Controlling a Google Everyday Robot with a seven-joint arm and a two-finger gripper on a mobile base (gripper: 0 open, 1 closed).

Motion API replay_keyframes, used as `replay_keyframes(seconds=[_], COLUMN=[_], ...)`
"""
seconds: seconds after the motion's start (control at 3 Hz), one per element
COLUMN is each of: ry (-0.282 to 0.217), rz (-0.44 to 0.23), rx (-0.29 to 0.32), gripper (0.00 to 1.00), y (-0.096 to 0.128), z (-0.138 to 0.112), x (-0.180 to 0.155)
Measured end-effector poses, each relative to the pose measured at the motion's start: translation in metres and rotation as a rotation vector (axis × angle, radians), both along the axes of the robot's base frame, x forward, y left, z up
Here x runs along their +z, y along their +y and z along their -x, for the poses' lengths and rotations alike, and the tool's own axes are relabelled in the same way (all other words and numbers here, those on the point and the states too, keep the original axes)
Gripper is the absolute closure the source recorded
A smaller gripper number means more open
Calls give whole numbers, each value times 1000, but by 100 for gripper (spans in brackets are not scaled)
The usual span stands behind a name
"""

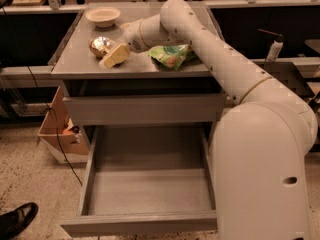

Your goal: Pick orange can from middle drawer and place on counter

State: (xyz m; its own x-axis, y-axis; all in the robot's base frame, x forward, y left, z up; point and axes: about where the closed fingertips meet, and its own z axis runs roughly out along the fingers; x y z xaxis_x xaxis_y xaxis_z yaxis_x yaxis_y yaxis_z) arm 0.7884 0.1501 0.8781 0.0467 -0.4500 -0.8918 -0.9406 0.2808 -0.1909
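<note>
The orange can [100,46] rests on the left part of the counter [75,64], shiny with crinkly reflections. My gripper [108,53] is right against the can on its right and front side, low over the counter, with the arm reaching in from the right. The middle drawer [140,222] is pulled wide open below, and its grey flat bottom shows nothing inside.
A pale bowl [102,16] stands at the counter's back left. A green snack bag [172,55] lies right of the gripper under the arm. The top drawer front [142,109] is closed. A cardboard box [54,129] and a black shoe [17,219] are at left. My body [260,174] fills the right.
</note>
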Motion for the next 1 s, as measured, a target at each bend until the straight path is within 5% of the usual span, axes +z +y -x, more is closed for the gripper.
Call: replay_keyframes(seconds=[0.33, 1.0], ry=[-38, -169], rz=[27, 94], rx=[-13, -37], gripper=[0, 0], y=[-50, -207], z=[8, 71], x=[9, 49])
